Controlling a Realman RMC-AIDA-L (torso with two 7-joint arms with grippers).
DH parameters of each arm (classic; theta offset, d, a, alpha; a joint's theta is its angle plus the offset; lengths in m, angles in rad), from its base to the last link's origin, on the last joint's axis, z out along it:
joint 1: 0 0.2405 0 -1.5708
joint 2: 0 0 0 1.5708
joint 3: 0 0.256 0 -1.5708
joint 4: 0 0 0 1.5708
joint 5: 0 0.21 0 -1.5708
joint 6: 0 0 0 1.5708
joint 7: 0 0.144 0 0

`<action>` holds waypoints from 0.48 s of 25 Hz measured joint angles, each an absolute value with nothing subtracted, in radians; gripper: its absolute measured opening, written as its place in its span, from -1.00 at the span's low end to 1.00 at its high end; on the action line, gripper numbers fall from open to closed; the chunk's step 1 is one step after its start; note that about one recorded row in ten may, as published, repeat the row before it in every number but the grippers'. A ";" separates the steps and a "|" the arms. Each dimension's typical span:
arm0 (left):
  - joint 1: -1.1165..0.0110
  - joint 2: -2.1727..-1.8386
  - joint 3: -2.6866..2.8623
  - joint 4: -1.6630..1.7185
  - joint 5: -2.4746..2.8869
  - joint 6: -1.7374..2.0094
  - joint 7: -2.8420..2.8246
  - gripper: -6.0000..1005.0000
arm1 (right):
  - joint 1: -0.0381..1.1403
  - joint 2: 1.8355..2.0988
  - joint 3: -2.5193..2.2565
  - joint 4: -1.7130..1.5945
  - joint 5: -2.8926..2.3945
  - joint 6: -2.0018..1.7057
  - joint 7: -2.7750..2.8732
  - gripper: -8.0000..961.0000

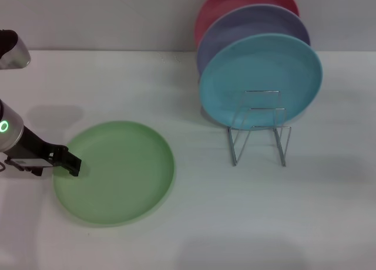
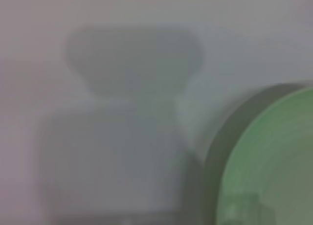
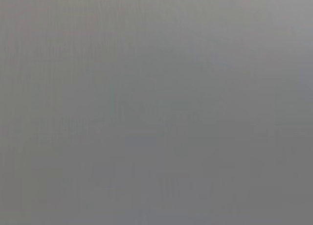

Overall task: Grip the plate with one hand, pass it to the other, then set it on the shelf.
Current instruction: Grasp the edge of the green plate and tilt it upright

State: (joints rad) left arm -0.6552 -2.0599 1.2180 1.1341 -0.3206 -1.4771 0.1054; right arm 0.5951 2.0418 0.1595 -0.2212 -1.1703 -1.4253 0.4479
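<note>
Now the left gripper (image 1: 71, 163) is reaching in low at the left rim of the light-green plate (image 1: 114, 172), which is lying flat on the white table (image 1: 194, 223). Its jaws are apart, not pinching the rim. The right gripper is not showing anywhere. To do this step well, I think the jaws should be biting the thin edge firmly, because the plate is looking smooth, round and shallow, and could slip. Well apart on the right, the wire rack (image 1: 258, 129) is standing, made of thin shiny rods, holding a turquoise plate (image 1: 261, 76), a lavender plate (image 1: 247, 23) and a pink plate (image 1: 235, 0) upright.
</note>
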 joint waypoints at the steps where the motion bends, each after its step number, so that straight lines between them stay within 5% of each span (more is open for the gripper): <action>1: -0.655 -2.060 1.218 1.133 -0.321 -1.474 0.106 0.51 | 0.595 2.042 0.160 -0.221 -1.170 -1.426 0.448 0.52; 12: -0.670 -2.060 1.218 1.087 -0.321 -1.448 0.121 0.47 | 0.594 2.042 0.160 -0.221 -1.170 -1.429 0.455 0.52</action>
